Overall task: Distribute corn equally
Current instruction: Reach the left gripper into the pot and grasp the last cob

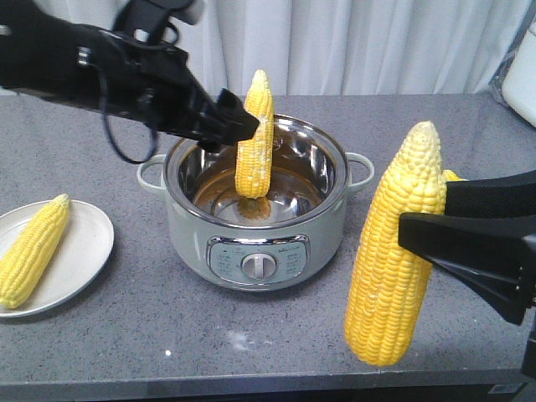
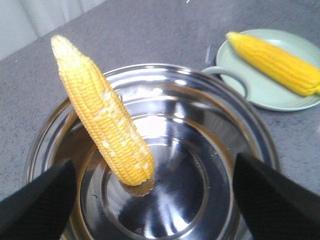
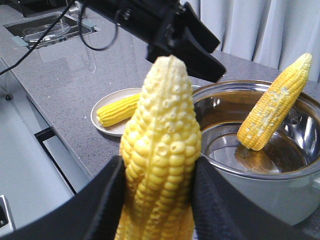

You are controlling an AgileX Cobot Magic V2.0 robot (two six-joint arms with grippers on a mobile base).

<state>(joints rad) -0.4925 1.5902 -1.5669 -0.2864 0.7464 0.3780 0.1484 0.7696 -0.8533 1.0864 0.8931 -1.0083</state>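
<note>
Currently R claw [image 3: 160,200] grips cob [image 1: 394,251]; 2nd cob [image 1: 255,142] by spread L claw [image 1: 234,126]

The left arm [image 1: 75,59] is black and chunky, and a thin black cable [image 1: 105,126] hangs in a loop at its 6 o'clock side. The left fingers [image 2: 40,205] and right fingers [image 1: 469,247] are flat black wedges, smooth and dull.

Front view faces the worktop [image 1: 100,331] from its near edge; left wrist looks down into the pot [image 2: 200,115], right wrist across it.
</note>
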